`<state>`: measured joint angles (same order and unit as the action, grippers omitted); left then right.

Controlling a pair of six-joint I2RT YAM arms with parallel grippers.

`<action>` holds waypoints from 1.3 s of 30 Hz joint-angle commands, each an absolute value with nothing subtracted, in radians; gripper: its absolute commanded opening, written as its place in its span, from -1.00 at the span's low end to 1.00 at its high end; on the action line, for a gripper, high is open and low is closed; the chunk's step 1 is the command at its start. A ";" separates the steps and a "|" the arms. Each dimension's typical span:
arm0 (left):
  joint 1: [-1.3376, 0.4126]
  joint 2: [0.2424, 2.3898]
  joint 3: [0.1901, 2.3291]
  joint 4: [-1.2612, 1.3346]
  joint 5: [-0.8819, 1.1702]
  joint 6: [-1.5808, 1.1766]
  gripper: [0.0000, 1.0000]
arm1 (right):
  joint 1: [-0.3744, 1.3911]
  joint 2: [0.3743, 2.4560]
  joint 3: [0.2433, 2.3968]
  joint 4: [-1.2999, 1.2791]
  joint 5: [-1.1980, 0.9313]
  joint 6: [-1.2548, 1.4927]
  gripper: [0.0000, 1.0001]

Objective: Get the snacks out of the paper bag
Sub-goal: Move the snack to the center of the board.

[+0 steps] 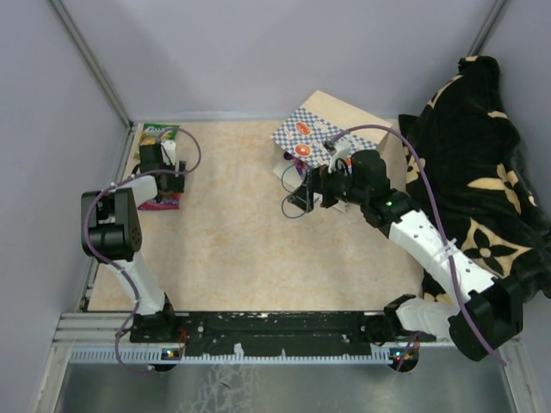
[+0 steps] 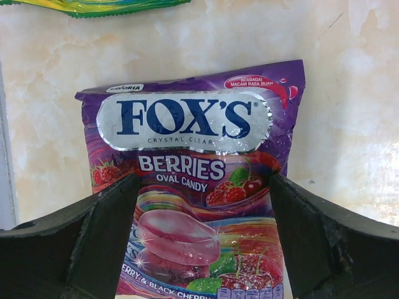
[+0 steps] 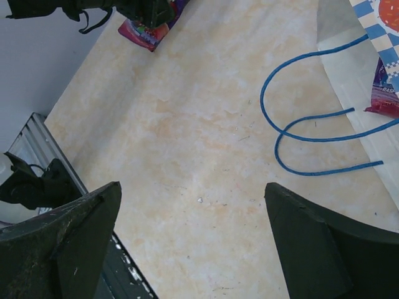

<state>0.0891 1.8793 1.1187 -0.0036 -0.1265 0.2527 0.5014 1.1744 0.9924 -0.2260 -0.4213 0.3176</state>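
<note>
Snacks: purple packet [image 2: 193, 187] flat on the worktop [image 1: 232, 241], far left; second packet [image 3: 383, 93] peeks from the paper bag [image 1: 318, 129].
Handling: likely light, slick, crinkly; pinch an edge.
Left jaws: open, straddling the purple packet.
Right jaws: open, empty, near the blue handles [image 3: 312, 134].

White arm links [image 1: 430, 248], black joints [image 1: 110, 225], purple cables [image 1: 372, 127], matte black jaws

Purple, berry-printed packet [image 2: 206, 156]; green packet [image 1: 159, 132]; cream-tan paper bag [image 1: 331, 116] with blue-and-white checks and orange marks; blue cord handles [image 3: 310, 136]; black blanket [image 1: 482, 129] with tan motifs; beige marbled table [image 1: 232, 224].
</note>
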 commanded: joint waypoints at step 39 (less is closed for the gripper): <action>0.344 2.096 1.237 -0.374 0.361 0.443 0.76 | 0.503 0.824 0.752 -0.147 -0.582 0.430 0.98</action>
